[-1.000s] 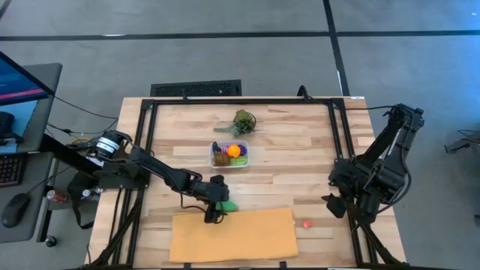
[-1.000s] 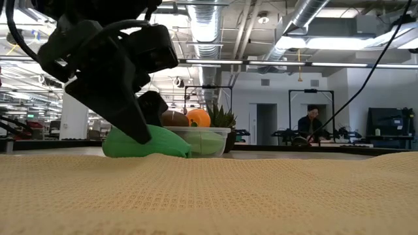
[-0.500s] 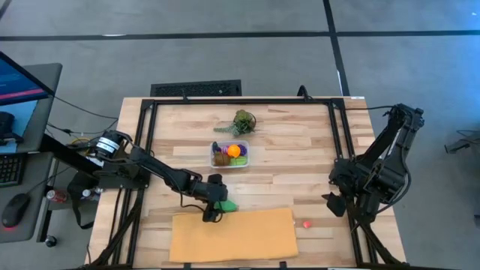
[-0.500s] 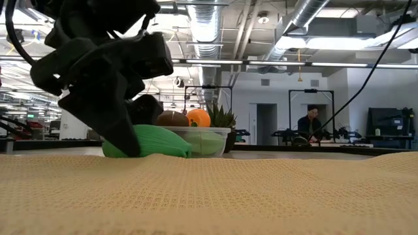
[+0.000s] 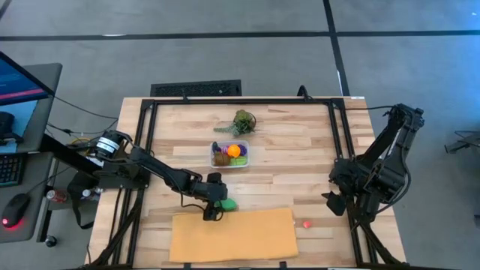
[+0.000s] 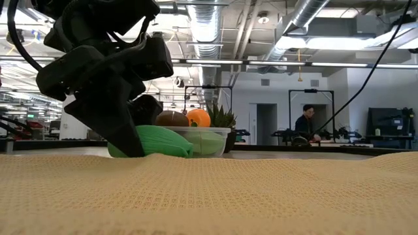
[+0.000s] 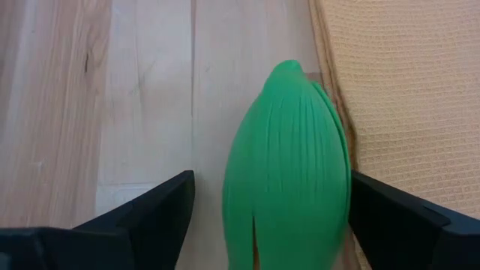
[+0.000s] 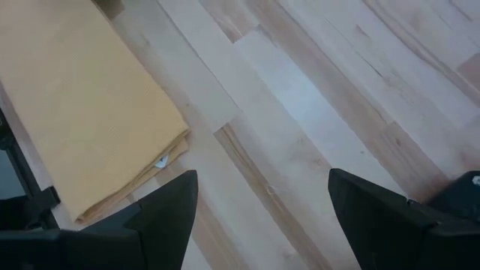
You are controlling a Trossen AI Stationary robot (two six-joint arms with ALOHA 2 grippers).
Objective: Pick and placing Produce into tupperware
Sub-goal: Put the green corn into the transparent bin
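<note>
The left gripper [image 5: 215, 207] is low on the table, at the edge of the tan mat [image 5: 232, 235]. Its fingers [image 7: 154, 212] stand wide apart on both sides of a green ribbed piece [image 7: 289, 172], and I see a gap at the left finger, so it does not hold it. The green piece [image 5: 227, 203] lies on the wood, just beside the mat's edge.

Farther back, near the middle of the table, is the tub [image 5: 229, 154]. Inside it are an orange piece [image 5: 234, 150], a brown one [image 6: 174, 119] and some green and purple ones. Behind the tub lies a leafy bunch [image 5: 241, 122].

The right gripper [image 5: 331, 202] waits at the right side of the table, its fingers [image 8: 161, 214] open and empty. A small red piece [image 5: 307, 223] lies near it, between it and the mat.
</note>
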